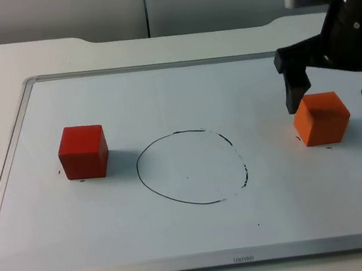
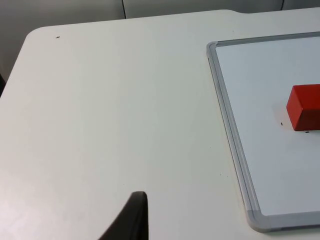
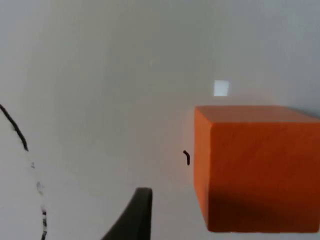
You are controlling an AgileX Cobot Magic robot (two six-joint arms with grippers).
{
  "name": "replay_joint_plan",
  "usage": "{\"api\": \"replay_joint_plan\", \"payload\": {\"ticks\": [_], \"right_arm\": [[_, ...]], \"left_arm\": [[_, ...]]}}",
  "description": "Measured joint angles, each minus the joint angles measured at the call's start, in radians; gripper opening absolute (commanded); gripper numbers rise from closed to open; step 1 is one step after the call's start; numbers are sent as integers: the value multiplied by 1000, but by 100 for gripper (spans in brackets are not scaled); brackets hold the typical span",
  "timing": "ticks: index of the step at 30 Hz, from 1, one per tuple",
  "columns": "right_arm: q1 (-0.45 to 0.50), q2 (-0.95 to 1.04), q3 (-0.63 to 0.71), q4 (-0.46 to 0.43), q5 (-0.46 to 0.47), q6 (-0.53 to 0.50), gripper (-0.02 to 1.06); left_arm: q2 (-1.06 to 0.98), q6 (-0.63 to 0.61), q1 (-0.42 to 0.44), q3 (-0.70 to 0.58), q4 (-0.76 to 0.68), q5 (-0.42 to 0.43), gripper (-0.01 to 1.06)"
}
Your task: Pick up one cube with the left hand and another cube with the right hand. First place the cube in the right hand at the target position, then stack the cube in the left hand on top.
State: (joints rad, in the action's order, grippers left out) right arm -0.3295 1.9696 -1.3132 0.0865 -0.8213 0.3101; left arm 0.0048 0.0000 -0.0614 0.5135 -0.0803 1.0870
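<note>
Right end effector [image 1: 334,93] spread over orange cube [image 1: 322,119]; red cube [image 1: 83,151] untouched.

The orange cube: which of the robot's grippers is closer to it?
Right. The right gripper hangs open just over the orange cube, fingers either side. The left gripper waits over bare table beyond the whiteboard's left side.
</note>
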Motion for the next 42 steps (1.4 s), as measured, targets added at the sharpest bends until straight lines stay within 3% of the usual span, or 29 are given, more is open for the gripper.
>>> {"api": "replay_joint_plan", "payload": {"ticks": [11,14,15,16,19,20,24,25,27,28,34,42], "right_arm": [[0,73,0,12,77,26,95],[0,90,0,8,81,34,89],[0,90,0,8,81,34,81],[0,91,0,8,81,39,81],[0,91,0,8,86,50,59],[0,91,0,7,88,56,59],[0,91,0,12,92,71,28],[0,91,0,12,92,72,28],[0,91,0,13,92,72,6],[0,91,0,14,92,72,0],[0,83,0,14,89,39,0],[0,-108,0,16,-6,-75,0]], "left_arm": [[0,0,0,0,0,0,105],[0,0,0,0,0,0,105],[0,0,0,0,0,0,105],[0,0,0,0,0,0,105],[0,0,0,0,0,0,105],[0,0,0,0,0,0,105],[0,0,0,0,0,0,105],[0,0,0,0,0,0,105],[0,0,0,0,0,0,105],[0,0,0,0,0,0,105],[0,0,0,0,0,0,105],[0,0,0,0,10,0,105]]}}
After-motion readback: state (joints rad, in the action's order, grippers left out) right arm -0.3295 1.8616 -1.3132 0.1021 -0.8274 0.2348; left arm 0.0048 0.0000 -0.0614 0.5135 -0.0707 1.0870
